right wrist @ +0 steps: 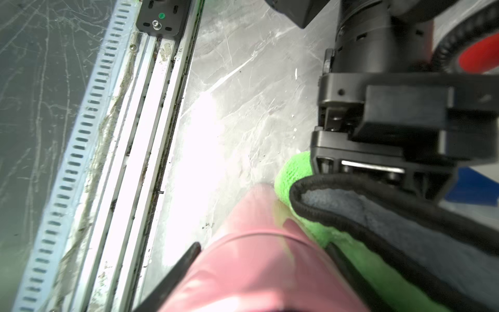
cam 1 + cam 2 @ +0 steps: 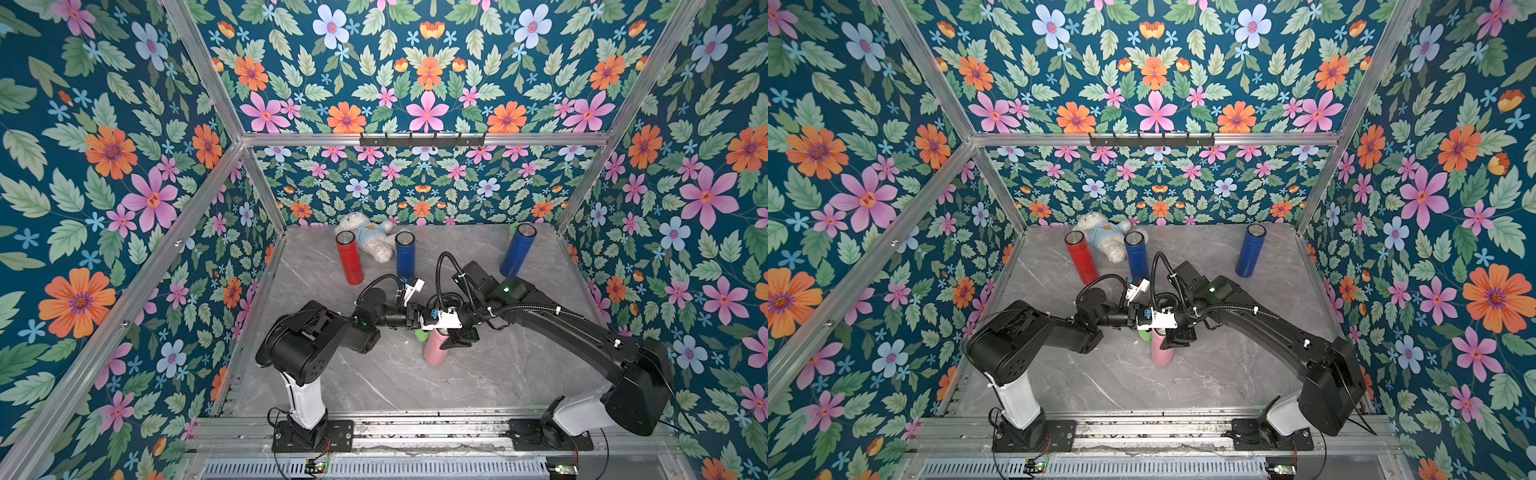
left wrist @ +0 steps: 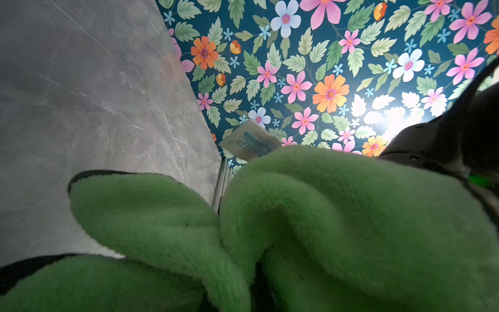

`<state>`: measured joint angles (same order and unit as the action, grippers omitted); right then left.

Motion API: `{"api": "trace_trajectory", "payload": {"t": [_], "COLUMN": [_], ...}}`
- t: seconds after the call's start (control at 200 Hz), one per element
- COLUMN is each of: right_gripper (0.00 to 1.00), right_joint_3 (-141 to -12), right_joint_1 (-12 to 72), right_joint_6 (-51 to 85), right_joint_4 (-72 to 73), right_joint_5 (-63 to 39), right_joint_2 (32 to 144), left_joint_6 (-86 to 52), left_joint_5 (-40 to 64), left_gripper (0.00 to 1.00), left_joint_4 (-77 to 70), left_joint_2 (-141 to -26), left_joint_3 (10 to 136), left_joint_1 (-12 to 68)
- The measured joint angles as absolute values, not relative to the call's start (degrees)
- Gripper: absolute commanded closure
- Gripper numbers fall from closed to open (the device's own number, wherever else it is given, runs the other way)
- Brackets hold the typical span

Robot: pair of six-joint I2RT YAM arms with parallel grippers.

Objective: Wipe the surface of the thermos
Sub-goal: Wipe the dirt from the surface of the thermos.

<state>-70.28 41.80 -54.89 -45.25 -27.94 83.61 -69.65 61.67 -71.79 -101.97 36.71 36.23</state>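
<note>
The pink thermos [image 2: 434,348] [image 2: 1162,350] is held tilted above the middle of the grey table. My right gripper [image 2: 448,333] reaches in from the right and is shut on its upper part; the right wrist view shows a dark finger [image 1: 186,256] on each side of the pink body [image 1: 256,270]. My left gripper [image 2: 417,321] comes from the left, shut on a green fluffy cloth [image 2: 420,335] [image 3: 324,216]. The cloth [image 1: 294,173] lies against the thermos's left side. The cloth hides the left gripper's fingers in its own wrist view.
At the back of the table stand a red thermos [image 2: 349,257], a blue thermos [image 2: 405,255] and another blue one [image 2: 517,249] at the back right. A white plush toy [image 2: 370,235] lies between the first two. A metal rail [image 2: 415,428] runs along the front edge.
</note>
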Motion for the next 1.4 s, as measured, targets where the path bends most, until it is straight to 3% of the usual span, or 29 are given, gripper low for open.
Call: {"api": "trace_trajectory", "payload": {"t": [0.17, 0.43, 0.82, 1.4], "right_gripper": [1.00, 1.00, 1.00, 1.00], "right_joint_3": [-68.60, -69.73, -70.35, -69.71], "right_joint_1": [42.61, 43.42, 43.46, 46.37], "right_joint_6": [-54.94, -55.18, -50.89, -34.00], "right_joint_4": [-44.14, -46.63, -48.14, -41.08], "right_joint_5": [-28.91, -28.25, -26.41, -12.78], "right_joint_2": [83.40, 83.64, 81.19, 79.11], "left_joint_6": [-63.90, -57.63, -30.85, -21.17], "left_joint_5": [61.58, 59.92, 48.42, 23.33], "left_gripper": [1.00, 1.00, 1.00, 1.00], "left_joint_4": [-66.08, -65.04, -33.78, -2.92], "left_joint_2": [-99.53, -104.77, -102.45, -70.50], "left_joint_3": [39.27, 36.29, 37.34, 34.06], "left_joint_1": [37.15, 39.46, 41.60, 37.91]}}
